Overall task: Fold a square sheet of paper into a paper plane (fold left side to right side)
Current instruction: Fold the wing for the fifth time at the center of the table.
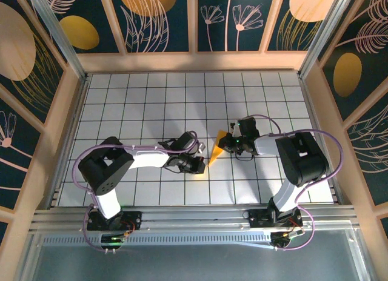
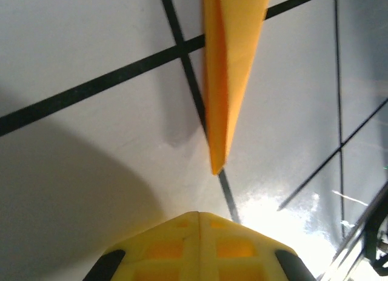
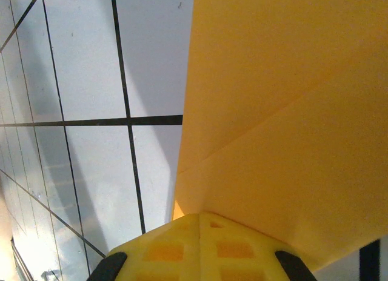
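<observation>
Folded orange-yellow paper dart, the paper plane [image 1: 216, 148], lies on the white black-gridded tabletop [image 1: 151, 99] a little right of centre, between the two arms. Its narrow point faces the near-left and its wide end the far-right. Left gripper [image 1: 197, 166] sits low over the table just beside the dart's point. In the left wrist view its yellow fingers [image 2: 182, 244] are pressed together, nothing between them. The tip of the plane [image 2: 227, 69] stops just short of them, with bare tile in the gap and a long crease visible down the paper. Right gripper [image 1: 233, 143] is at the wide end. In the right wrist view its yellow fingers [image 3: 176, 247] are likewise together, seam closed. The orange sheet [image 3: 285, 129], with one diagonal crease across it, runs right up to the fingertips and passes beneath them. Cannot tell whether a layer is nipped or the closed tip merely rests on it.
</observation>
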Robot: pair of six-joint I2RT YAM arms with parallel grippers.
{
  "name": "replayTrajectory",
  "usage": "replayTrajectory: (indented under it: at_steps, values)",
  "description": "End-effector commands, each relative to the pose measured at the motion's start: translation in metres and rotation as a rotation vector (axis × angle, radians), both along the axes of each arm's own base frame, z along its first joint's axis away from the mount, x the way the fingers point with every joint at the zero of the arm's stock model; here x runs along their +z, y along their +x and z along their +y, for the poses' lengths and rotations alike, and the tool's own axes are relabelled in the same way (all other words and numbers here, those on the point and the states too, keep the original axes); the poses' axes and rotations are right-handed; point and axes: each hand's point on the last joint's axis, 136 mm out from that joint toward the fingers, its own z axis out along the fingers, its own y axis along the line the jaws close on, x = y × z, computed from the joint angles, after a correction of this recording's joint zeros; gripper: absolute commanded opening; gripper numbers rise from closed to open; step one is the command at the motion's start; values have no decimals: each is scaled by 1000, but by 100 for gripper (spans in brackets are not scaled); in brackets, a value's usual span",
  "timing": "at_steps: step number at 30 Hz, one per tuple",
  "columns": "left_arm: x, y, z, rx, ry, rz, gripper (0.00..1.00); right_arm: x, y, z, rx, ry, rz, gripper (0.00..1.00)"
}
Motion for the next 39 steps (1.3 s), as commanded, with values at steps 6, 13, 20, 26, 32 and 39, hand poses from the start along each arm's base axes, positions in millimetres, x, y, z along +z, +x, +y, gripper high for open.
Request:
replayTrajectory:
  at_steps: [6, 13, 20, 26, 32, 39]
  values:
    - [41, 30, -34, 13, -189, -15, 0, -44, -37, -27, -26, -149, 172, 0]
    - [38, 60, -58, 39, -247, -19, 0, -44, -38, -25, -25, -142, 174, 0]
    - [28, 58, -69, 10, -265, 5, 0, -46, -39, -23, -22, -139, 178, 0]
    - [14, 57, -74, 8, -245, 19, 0, -45, -39, -22, -22, -137, 179, 0]
    - [-3, 60, -68, 29, -184, 20, 0, -45, -38, -22, -20, -139, 178, 0]
    - [-25, 54, -49, 30, -70, 20, 0, -45, -37, -23, -21, -148, 176, 0]
